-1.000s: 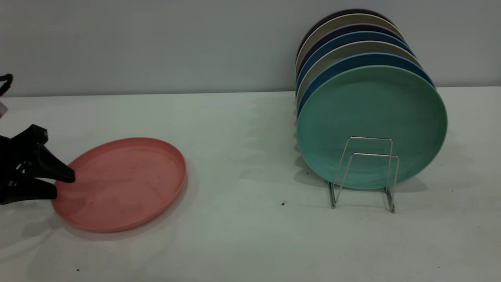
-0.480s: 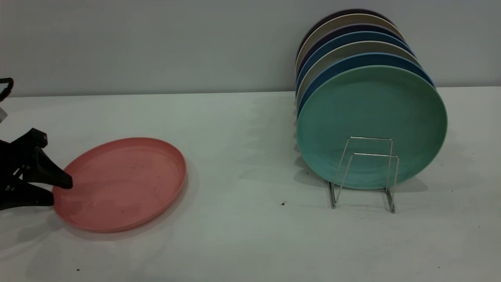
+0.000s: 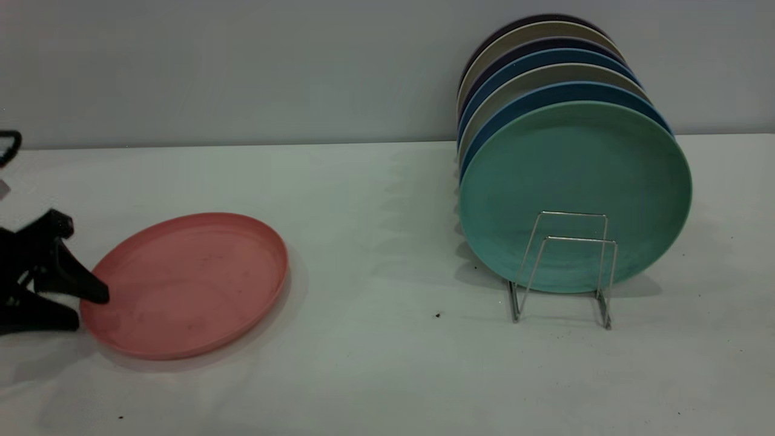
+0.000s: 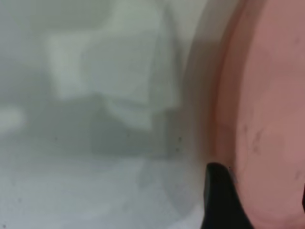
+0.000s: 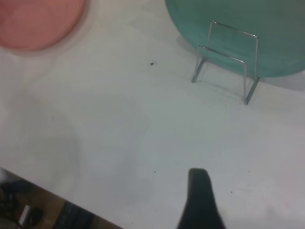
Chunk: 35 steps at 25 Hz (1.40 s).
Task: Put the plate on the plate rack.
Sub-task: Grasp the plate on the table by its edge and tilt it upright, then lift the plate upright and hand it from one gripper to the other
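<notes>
The salmon-pink plate (image 3: 194, 281) lies flat on the white table at the left; it also shows in the left wrist view as the plate (image 4: 271, 119) and in the right wrist view as the plate (image 5: 38, 19). My left gripper (image 3: 91, 310) is open at its left rim, upper finger over the rim, lower finger low beside it on the table. In the wrist view the left gripper (image 4: 259, 200) straddles that rim. The silver wire plate rack (image 3: 566, 266) stands at the right, its front loops holding nothing. My right gripper (image 5: 252, 205) hovers open above bare table near the plate rack (image 5: 228, 57).
A teal-green plate (image 3: 575, 188) stands upright in the rack, with several blue and beige plates (image 3: 545, 66) behind it toward the grey wall. A small dark speck (image 3: 437, 315) lies on the table (image 3: 375, 242) between plate and rack.
My left gripper has sunk lower and drawn slightly left, so its upper finger now sits just over the plate's left rim. The plate and rack have not moved.
</notes>
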Available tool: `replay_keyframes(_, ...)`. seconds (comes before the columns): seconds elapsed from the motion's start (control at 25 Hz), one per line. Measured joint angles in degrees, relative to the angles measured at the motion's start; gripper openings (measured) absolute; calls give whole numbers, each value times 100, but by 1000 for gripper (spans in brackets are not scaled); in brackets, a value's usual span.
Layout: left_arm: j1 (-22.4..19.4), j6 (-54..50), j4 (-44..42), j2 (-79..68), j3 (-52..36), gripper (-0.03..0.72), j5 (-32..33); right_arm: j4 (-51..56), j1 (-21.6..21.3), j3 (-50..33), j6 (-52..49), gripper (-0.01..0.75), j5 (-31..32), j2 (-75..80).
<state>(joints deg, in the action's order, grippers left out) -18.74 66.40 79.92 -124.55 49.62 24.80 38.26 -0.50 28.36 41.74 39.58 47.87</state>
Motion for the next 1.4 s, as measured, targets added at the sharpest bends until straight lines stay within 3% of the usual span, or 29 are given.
replay_keyframes(0.52,0,524,539,-376,0,400,290,0,0,0,0,581,-3,0)
replay_keyframes(0.92,0,561,320,-381,0,32,338,0,0,0,0,581,-3,0)
replay_keyframes(1.4,0,2041,278,-339,0,16,1277,517,0,0,24,581,334,0)
